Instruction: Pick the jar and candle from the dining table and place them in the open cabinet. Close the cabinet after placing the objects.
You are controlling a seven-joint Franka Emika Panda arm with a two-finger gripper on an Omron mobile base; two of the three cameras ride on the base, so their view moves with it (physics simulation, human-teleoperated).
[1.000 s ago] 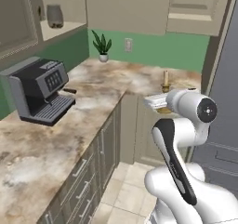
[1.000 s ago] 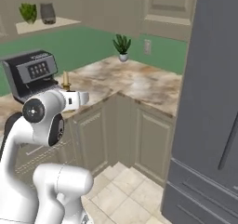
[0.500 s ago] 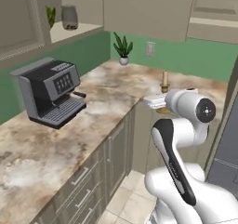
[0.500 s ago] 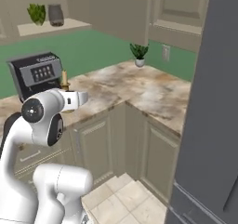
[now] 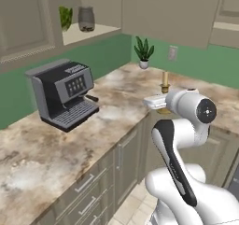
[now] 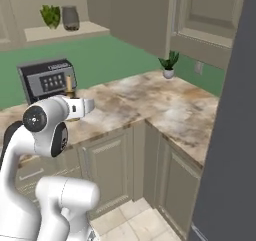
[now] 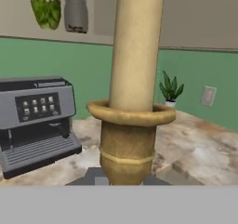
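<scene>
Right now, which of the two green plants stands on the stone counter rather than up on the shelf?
The spiky-leaved plant in the small white pot, in the counter's corner. The other, bushier plant sits on the shelf beside a grey jar.

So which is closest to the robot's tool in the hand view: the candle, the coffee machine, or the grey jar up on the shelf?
1. The slim cream candle on its brass-gold holder: right at the tool, gripped.
2. The grey-and-black coffee machine: on the marbled counter, to the left.
3. The smoky grey glass jar: high on the shelf, beside a leafy green plant.
</scene>
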